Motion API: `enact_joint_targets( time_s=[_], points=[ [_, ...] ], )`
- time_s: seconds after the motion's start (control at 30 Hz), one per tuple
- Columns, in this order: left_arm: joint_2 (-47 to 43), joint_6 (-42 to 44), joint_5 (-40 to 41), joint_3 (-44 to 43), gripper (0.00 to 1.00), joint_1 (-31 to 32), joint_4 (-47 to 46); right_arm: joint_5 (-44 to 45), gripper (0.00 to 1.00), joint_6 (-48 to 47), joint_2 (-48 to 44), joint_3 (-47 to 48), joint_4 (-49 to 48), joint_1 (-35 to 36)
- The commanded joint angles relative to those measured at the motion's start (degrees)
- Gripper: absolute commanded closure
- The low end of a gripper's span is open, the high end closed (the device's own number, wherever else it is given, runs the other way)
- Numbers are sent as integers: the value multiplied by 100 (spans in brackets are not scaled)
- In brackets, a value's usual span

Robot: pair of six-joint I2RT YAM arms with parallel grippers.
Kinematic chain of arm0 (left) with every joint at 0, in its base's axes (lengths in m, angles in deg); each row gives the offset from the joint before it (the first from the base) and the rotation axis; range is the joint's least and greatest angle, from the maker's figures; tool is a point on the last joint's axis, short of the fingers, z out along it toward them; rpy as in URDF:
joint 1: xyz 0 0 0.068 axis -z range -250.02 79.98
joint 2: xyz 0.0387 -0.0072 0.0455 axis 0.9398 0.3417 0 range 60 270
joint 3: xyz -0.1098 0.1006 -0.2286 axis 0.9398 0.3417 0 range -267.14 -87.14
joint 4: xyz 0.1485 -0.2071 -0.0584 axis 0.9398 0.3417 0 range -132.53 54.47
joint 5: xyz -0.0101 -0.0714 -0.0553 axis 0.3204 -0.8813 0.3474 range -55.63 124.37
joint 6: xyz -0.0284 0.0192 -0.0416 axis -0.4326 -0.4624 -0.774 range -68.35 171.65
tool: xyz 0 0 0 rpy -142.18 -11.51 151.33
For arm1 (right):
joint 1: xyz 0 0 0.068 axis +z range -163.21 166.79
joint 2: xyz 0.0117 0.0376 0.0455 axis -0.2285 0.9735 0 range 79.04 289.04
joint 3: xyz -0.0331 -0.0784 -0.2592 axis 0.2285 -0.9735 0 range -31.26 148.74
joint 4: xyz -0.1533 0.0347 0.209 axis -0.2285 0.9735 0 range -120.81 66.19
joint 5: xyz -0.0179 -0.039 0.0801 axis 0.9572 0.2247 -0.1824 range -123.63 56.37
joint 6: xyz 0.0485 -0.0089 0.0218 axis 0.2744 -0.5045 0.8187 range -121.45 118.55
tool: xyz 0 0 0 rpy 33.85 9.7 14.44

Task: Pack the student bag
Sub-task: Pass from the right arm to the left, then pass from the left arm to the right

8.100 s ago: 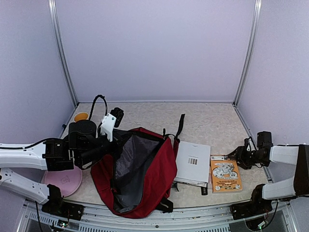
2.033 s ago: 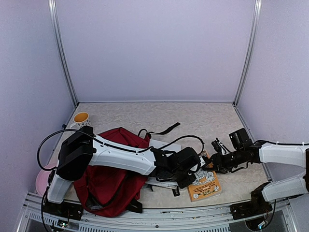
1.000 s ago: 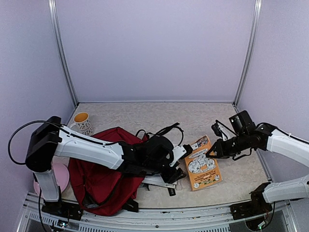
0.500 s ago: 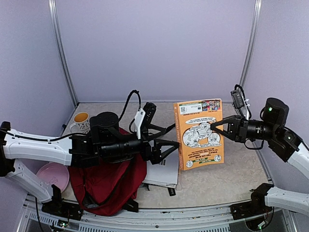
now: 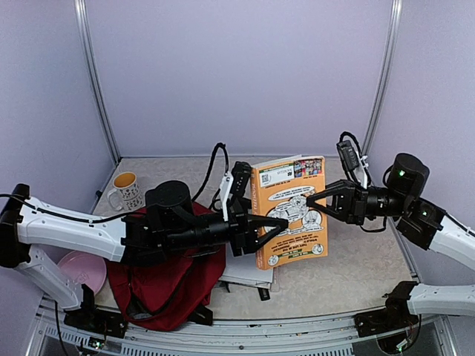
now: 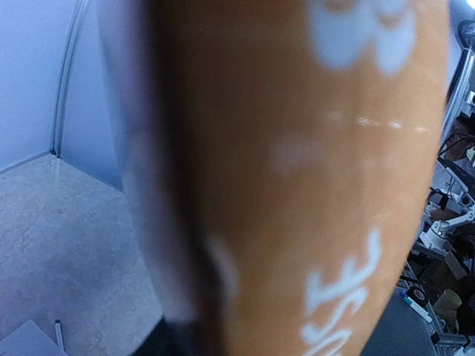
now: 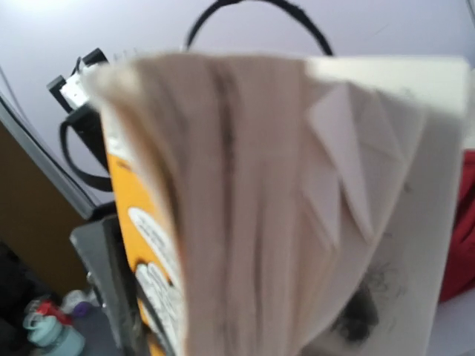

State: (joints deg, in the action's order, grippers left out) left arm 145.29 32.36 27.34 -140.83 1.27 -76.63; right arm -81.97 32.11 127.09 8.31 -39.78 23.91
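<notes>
An orange book (image 5: 291, 211) hangs upright in mid-air above the middle of the table. My right gripper (image 5: 315, 202) is shut on its right page edge; in the right wrist view the blurred pages (image 7: 260, 222) fill the frame. My left gripper (image 5: 273, 228) is closing its fingers round the book's spine edge, and the orange spine (image 6: 312, 185) fills the left wrist view. The student bag (image 5: 167, 278), dark red, lies slumped on the table under the left arm, and its opening is hidden.
A white book (image 5: 249, 273) lies flat beside the bag, with a black pen (image 5: 263, 294) at its near corner. A patterned mug (image 5: 126, 190) stands at the back left. A pink plate (image 5: 80, 268) sits at the front left, partly under the arm.
The right gripper lifted the orange book off the table, stood it upright and brought it left. The left gripper rose from the table, opened wide, and is now closing round the book's spine edge.
</notes>
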Motion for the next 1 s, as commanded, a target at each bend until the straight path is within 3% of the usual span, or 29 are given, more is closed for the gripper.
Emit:
enact_joint_targets(
  time_s=[0.0, 0.03, 0.13, 0.2, 0.23, 0.37, 0.47, 0.7, 0.87, 0.97],
  points=[
    [-99, 157, 330, -23, 100, 122, -389, 2, 100, -303, 22, 215, -294, 208],
    [-202, 313, 486, 62, 100, 211, -502, 175, 92, -430, -1, 251, -98, 208],
    [-543, 890, 1034, 301, 100, 470, -838, 852, 36, -665, -176, 176, 262, 208],
    [-815, 1190, 1299, 448, 100, 581, -1109, 1255, 7, -597, -419, -53, 79, 208],
    [-962, 1317, 1432, 538, 100, 626, -1287, 1379, 1, -500, -548, -222, -195, 208],
    [-1439, 1737, 1689, 942, 100, 826, -2350, 1644, 0, 273, -904, -1222, -2085, 369],
    [-1486, 2054, 1839, 1066, 100, 999, -2929, 2042, 0, 167, -750, -1587, -2938, 938],
    [-1341, 2170, 1733, 929, 100, 1088, -3567, 2255, 0, -666, 511, -1019, -4002, 2196],
    [-1234, 2112, 1632, 922, 100, 1132, -3762, 2096, 2, -651, 1270, -518, -4803, 2378],
    [-1207, 2002, 1510, 964, 100, 1133, -3829, 2149, 12, -585, 1454, -285, -5028, 2378]
  ],
)
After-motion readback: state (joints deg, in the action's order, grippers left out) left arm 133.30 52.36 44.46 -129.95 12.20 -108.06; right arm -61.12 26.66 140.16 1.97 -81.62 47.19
